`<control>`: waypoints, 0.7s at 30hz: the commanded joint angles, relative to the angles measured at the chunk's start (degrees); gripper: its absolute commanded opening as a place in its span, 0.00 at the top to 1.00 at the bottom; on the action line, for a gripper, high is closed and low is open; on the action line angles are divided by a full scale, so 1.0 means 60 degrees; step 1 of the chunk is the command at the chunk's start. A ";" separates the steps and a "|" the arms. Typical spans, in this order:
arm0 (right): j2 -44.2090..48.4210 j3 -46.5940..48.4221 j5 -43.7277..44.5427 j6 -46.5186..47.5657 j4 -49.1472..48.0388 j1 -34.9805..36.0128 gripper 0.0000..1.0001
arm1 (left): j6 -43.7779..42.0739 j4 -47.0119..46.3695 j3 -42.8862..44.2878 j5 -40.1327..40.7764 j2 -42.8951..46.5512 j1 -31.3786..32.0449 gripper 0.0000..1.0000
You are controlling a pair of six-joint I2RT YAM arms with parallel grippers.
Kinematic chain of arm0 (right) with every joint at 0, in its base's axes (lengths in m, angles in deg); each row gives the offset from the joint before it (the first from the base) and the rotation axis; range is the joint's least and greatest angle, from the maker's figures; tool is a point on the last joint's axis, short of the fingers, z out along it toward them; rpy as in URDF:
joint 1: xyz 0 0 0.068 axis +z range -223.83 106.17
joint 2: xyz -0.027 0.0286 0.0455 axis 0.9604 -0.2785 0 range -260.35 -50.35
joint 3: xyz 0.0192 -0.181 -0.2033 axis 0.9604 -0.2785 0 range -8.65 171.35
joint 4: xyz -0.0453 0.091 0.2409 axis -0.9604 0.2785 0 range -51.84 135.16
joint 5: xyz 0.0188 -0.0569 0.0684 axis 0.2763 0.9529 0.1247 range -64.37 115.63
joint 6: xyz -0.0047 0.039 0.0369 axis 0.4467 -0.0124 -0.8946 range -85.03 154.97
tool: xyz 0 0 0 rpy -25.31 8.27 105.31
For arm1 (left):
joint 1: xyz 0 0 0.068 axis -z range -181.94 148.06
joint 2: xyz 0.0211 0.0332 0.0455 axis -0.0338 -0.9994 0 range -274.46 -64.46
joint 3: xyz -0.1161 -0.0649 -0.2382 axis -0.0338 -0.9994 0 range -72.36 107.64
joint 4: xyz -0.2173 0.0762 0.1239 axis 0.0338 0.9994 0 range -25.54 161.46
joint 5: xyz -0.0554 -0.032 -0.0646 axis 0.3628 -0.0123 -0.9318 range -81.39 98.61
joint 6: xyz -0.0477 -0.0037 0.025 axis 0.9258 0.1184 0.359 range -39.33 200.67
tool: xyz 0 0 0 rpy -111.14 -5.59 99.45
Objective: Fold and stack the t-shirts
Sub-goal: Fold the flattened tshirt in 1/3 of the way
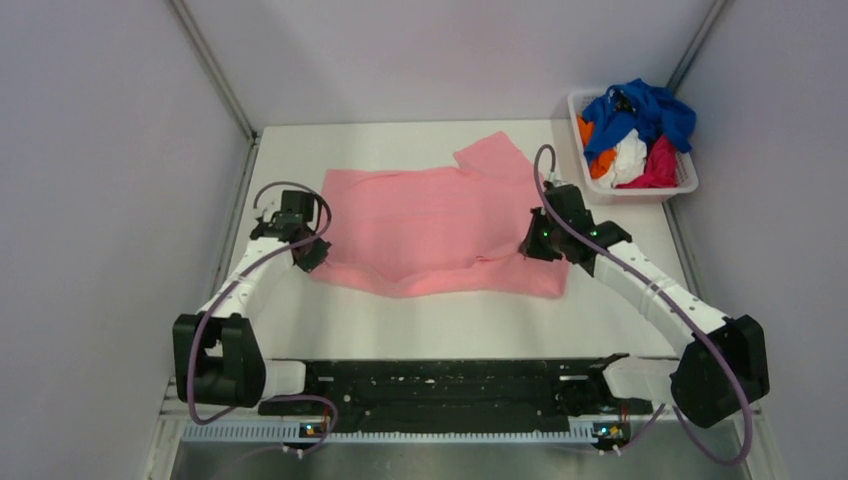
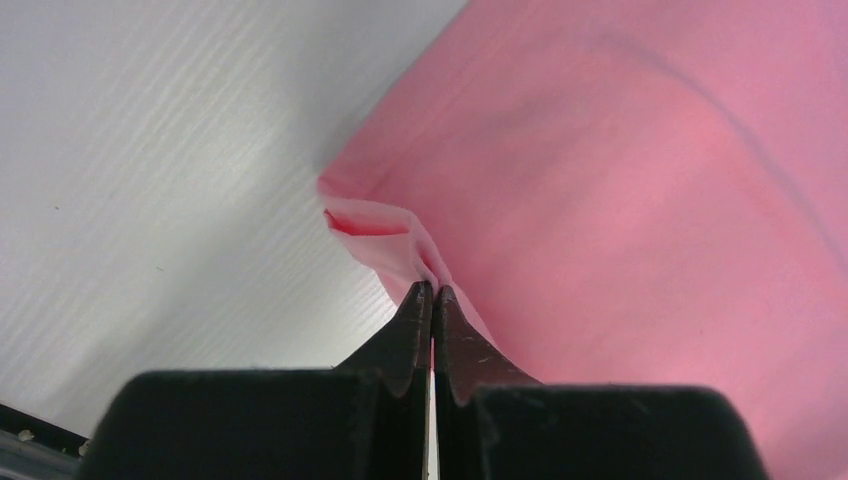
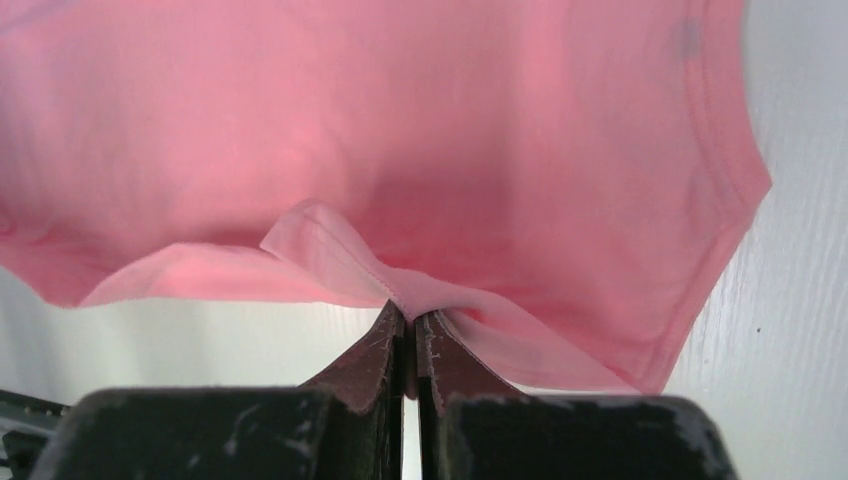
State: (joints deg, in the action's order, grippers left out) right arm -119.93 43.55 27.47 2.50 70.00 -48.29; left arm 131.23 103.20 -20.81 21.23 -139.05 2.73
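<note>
Top external: salmon-pink t-shirt (image 1: 440, 225) lies spread out, a bit rumpled, mid tabletop (image 1: 400, 320). Left hand (image 2: 432, 292) is clamped on a fold at its left edge, right hand (image 3: 410, 318) is clamped on a hem fold at its right side. Other t-shirts (image 1: 640, 120) sit piled in white basket (image 1: 683, 185) at far right corner
</note>
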 commanded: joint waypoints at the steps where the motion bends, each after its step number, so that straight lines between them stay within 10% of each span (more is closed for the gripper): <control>1: -0.0192 0.0725 -0.0219 0.0571 -0.0679 -0.0521 1.00 | -0.0279 -0.0265 0.0493 0.0141 -0.0179 -0.0430 1.00; 21: -0.2409 0.1746 -0.0559 0.2532 -0.2252 -0.1356 0.97 | -0.0627 -0.0941 0.1052 0.0093 -0.1501 -0.1054 1.00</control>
State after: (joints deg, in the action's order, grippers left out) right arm -130.77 50.30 25.16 14.63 60.21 -55.22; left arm 128.44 100.73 -17.25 21.06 -146.11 -3.26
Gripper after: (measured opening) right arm 0.023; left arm 0.011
